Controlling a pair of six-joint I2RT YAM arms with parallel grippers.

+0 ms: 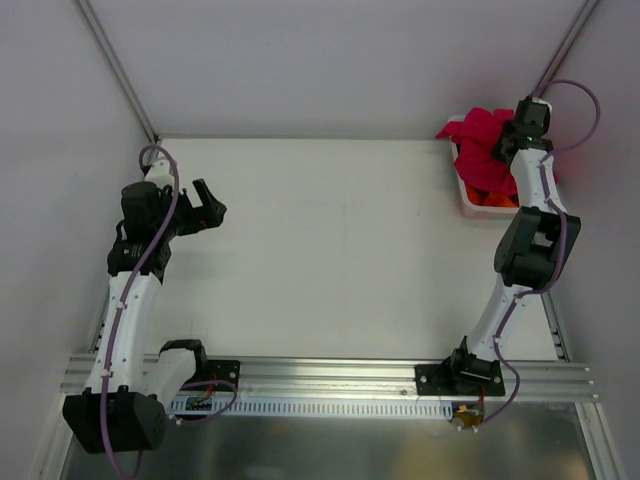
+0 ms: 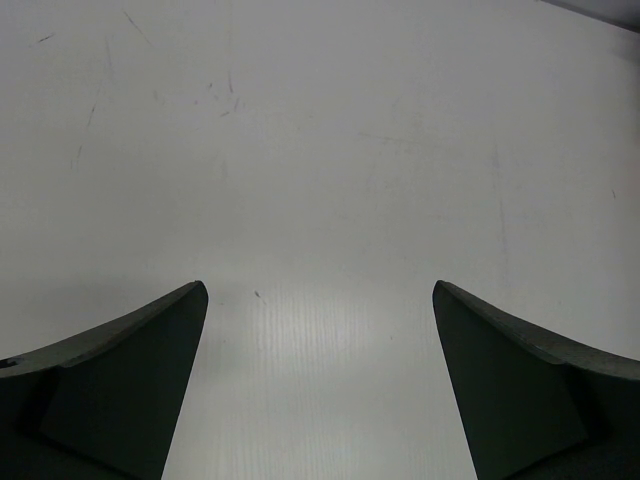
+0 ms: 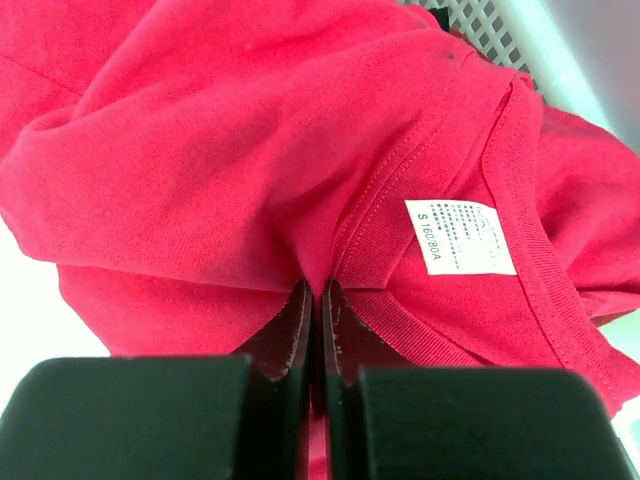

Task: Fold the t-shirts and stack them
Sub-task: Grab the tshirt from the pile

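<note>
Shirt (image 3: 230, 150), pink, bunched over basket (image 1: 467, 206) at far right counter (image 1: 330, 250) corner. Right fingers (image 3: 290, 330) pinched shut on fold beside collar, likely to lift it out. Left fingers (image 2: 130, 370) spread wide, holding nothing, above counter, probably ready to help.

I'm looking at a white, matte worktop (image 1: 340, 250), closed in by pale walls on its left, far and right sides. Resting directly on it is a white basket (image 1: 470, 208), tucked into the far right corner. A pink shirt (image 1: 480, 150) is heaped in the basket and hangs past its left rim; I can't tell whether the cloth touches the worktop. A metal rail (image 1: 330, 375) runs along the near edge. Close up in the left wrist view, the surface shows faint scratches and a few small dark specks.
</note>
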